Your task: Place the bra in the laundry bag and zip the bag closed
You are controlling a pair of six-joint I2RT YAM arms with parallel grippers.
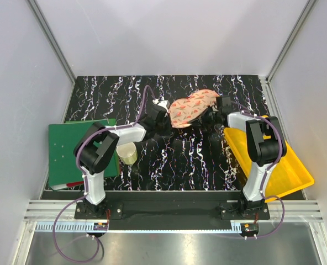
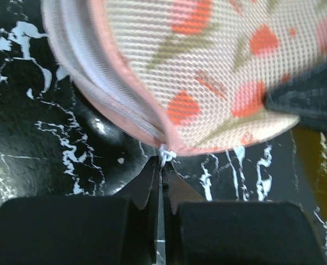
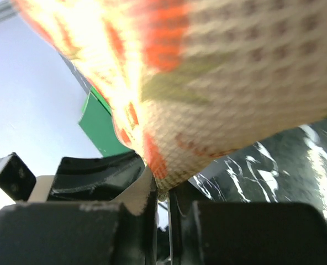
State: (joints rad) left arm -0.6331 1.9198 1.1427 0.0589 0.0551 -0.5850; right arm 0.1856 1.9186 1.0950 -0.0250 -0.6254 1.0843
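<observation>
The laundry bag (image 1: 194, 107), peach with red and green marks, hangs lifted between my two grippers above the back middle of the table. My left gripper (image 1: 164, 115) is at the bag's left end. In the left wrist view it (image 2: 162, 164) is shut on the small white zip pull (image 2: 167, 153) at the pink zip rim of the laundry bag (image 2: 219, 72). My right gripper (image 1: 216, 114) is at the right end. In the right wrist view it (image 3: 164, 190) is shut on the lower edge of the laundry bag (image 3: 224, 83). The bra is hidden.
A yellow plastic tray (image 1: 296, 168) sits at the right by the right arm. On the left lies a green board (image 1: 75, 149), and a pale cup (image 1: 127, 153) stands beside the middle of its right edge. White walls close the back and both sides.
</observation>
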